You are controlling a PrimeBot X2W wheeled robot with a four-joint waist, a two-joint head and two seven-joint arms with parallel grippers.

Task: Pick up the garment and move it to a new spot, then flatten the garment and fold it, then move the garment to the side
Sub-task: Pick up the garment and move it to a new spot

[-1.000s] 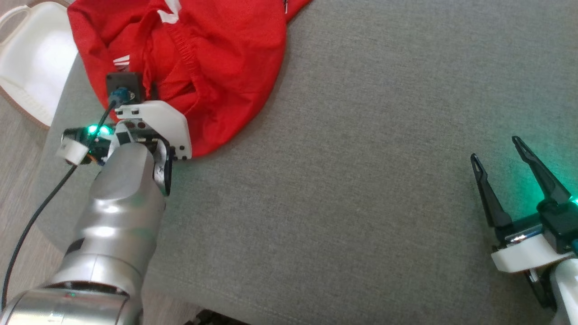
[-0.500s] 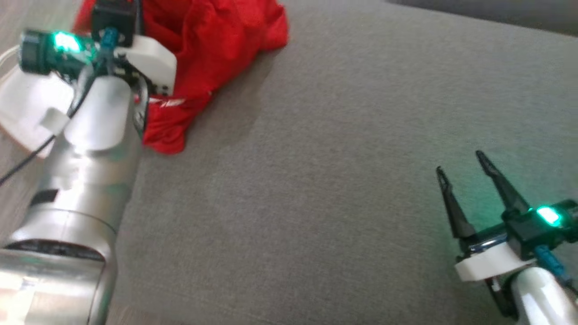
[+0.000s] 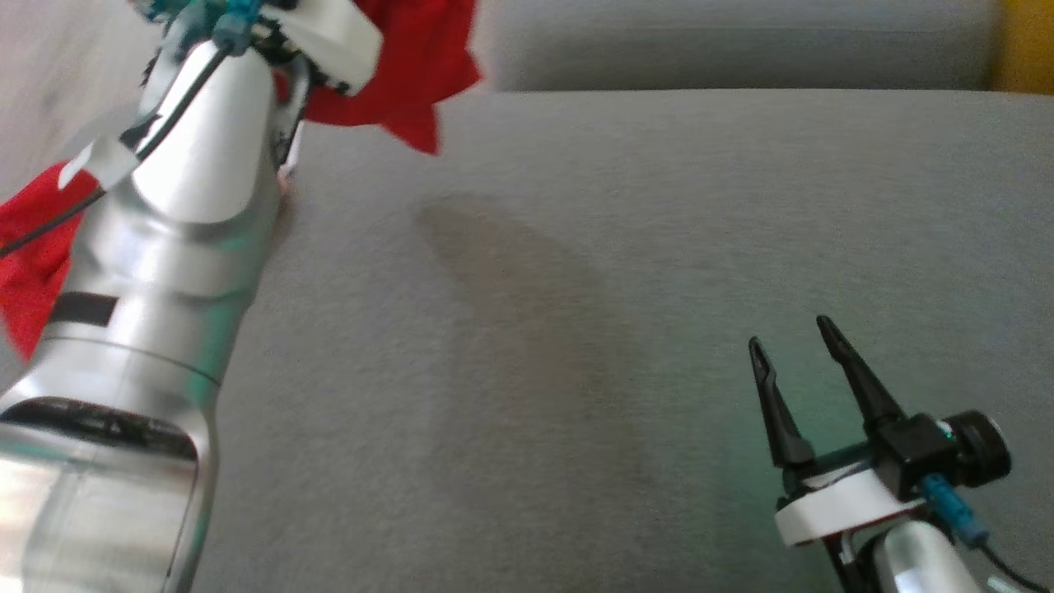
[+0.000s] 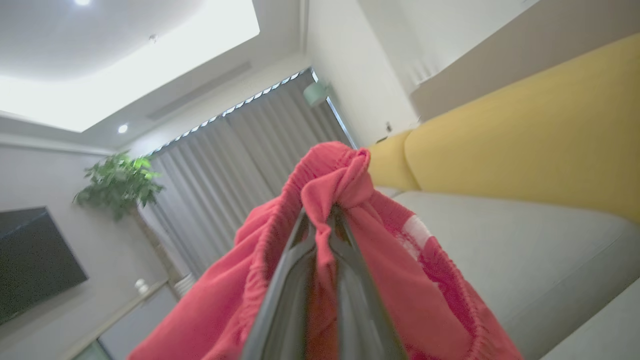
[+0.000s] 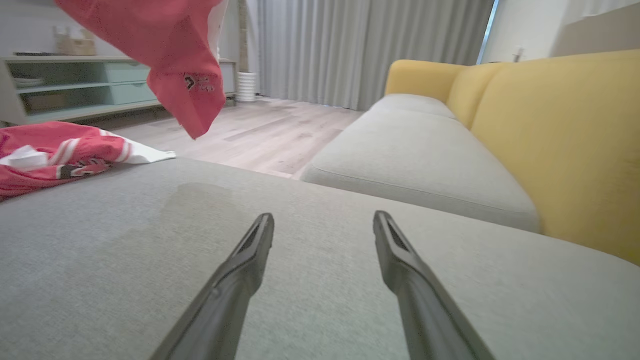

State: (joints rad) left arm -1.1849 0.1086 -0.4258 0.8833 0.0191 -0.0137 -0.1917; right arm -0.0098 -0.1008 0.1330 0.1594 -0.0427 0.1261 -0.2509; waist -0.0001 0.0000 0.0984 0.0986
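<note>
The garment (image 4: 410, 270) is red cloth with an elastic hem and white markings. My left gripper (image 4: 320, 216) is shut on a bunched fold of that hem and holds it up in the air. In the head view the garment (image 3: 416, 70) hangs at the top left behind my raised left arm (image 3: 181, 206). From the right wrist its lower corner (image 5: 172, 60) dangles above the grey cushion (image 5: 310, 280). My right gripper (image 3: 789, 336) hovers low over the cushion at the lower right, open and empty (image 5: 324, 220).
More red cloth with white stripes (image 5: 55, 155) lies at the cushion's left edge (image 3: 33, 247); whether it belongs to the same garment I cannot tell. A yellow sofa (image 5: 560, 130) with a grey seat (image 5: 415, 145) stands beyond, with wooden floor (image 5: 260, 135) between.
The head camera has tilted up. My left arm has lifted the garment off the cushion into the air. The right gripper stays open over the cushion.
</note>
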